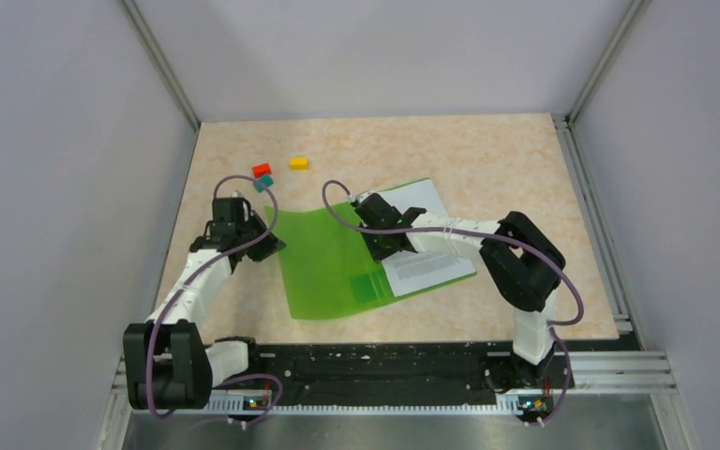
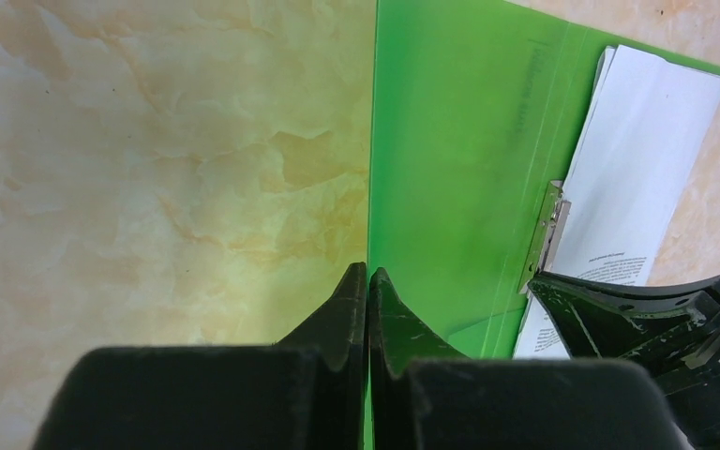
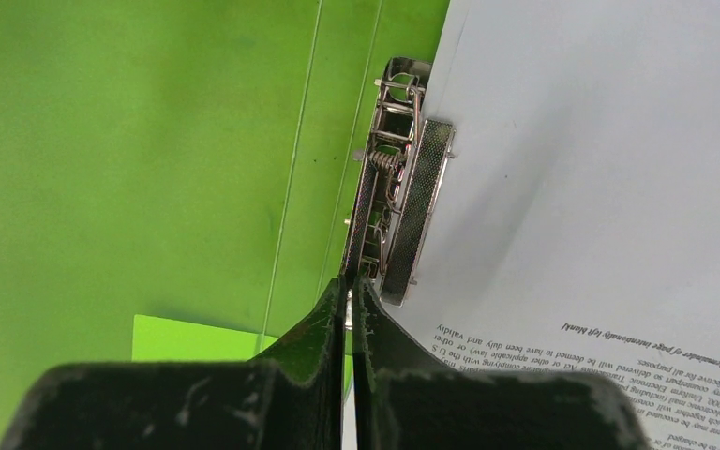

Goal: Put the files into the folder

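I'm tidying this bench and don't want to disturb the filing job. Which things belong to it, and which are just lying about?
Part of the job:
- green folder
- its metal clip
- printed white sheets

Lying about:
- red block
- teal block
- yellow block

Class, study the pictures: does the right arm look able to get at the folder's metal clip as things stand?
Probably yes. The right gripper, shut, has its tips at the near end of the metal clip. The files do not cover the clip on the open folder.
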`<control>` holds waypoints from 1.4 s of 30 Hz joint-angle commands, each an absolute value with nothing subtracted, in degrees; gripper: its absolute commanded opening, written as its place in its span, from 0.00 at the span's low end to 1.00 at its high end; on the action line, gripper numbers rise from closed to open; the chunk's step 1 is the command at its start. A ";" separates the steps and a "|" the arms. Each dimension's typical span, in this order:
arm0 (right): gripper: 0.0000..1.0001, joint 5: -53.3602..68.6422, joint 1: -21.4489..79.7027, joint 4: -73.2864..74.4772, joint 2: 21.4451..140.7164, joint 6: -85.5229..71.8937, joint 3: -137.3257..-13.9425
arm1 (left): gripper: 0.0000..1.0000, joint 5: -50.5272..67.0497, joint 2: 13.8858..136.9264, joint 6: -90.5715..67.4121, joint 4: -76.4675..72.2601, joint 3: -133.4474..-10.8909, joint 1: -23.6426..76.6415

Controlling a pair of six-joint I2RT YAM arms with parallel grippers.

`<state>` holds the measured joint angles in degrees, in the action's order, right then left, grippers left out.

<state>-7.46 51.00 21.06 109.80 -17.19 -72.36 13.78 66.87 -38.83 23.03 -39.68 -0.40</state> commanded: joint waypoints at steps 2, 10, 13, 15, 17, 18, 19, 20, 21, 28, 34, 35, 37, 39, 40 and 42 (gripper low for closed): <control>0.00 7.39 51.57 19.65 115.85 -20.31 -69.44 | 0.00 17.96 66.14 -40.30 21.69 -38.05 0.46; 0.00 11.84 49.43 17.71 117.38 -23.69 -68.80 | 0.00 18.32 65.75 -40.50 21.54 -37.70 0.67; 0.00 13.48 48.16 16.77 117.29 -25.18 -68.35 | 0.00 18.52 65.74 -40.50 21.40 -37.43 0.70; 0.00 13.55 47.47 16.49 117.05 -25.75 -68.10 | 0.00 18.69 65.82 -40.53 21.20 -37.18 0.67; 0.00 13.26 47.11 16.43 116.90 -26.42 -68.10 | 0.00 18.81 65.74 -40.58 21.14 -37.09 0.65; 0.00 13.15 46.90 16.36 116.76 -26.71 -67.96 | 0.00 18.76 65.70 -40.56 21.12 -37.01 0.62; 0.00 13.04 46.73 16.27 116.66 -26.96 -67.98 | 0.00 18.85 65.65 -40.56 21.10 -37.01 0.66; 0.00 12.70 46.69 16.18 116.35 -27.24 -67.88 | 0.00 18.89 65.60 -40.58 21.09 -37.03 0.65; 0.00 12.21 46.75 16.17 116.05 -27.30 -67.85 | 0.00 18.96 65.57 -40.58 21.14 -37.00 0.69; 0.00 4.26 48.42 20.64 114.51 -25.25 -70.86 | 0.00 19.28 65.67 -40.54 20.70 -36.78 0.63; 0.00 -3.85 51.68 24.59 116.25 -23.68 -73.68 | 0.00 19.38 65.80 -40.71 20.38 -36.73 0.70; 0.00 -5.35 52.52 25.35 116.79 -23.46 -74.45 | 0.00 19.37 65.83 -40.71 20.33 -36.73 0.76; 0.00 -6.55 53.80 26.29 118.00 -23.03 -75.19 | 0.00 19.47 65.99 -40.73 20.23 -36.69 0.71; 0.00 -6.80 54.61 26.74 119.41 -22.59 -75.68 | 0.00 19.55 66.17 -40.79 20.08 -36.57 0.70; 0.00 -6.64 54.78 27.53 120.07 -22.38 -76.17 | 0.00 19.60 66.18 -40.84 19.97 -36.56 0.70; 0.00 -6.79 55.09 29.17 121.82 -21.82 -77.44 | 0.00 19.59 66.04 -40.96 19.91 -36.53 0.79</control>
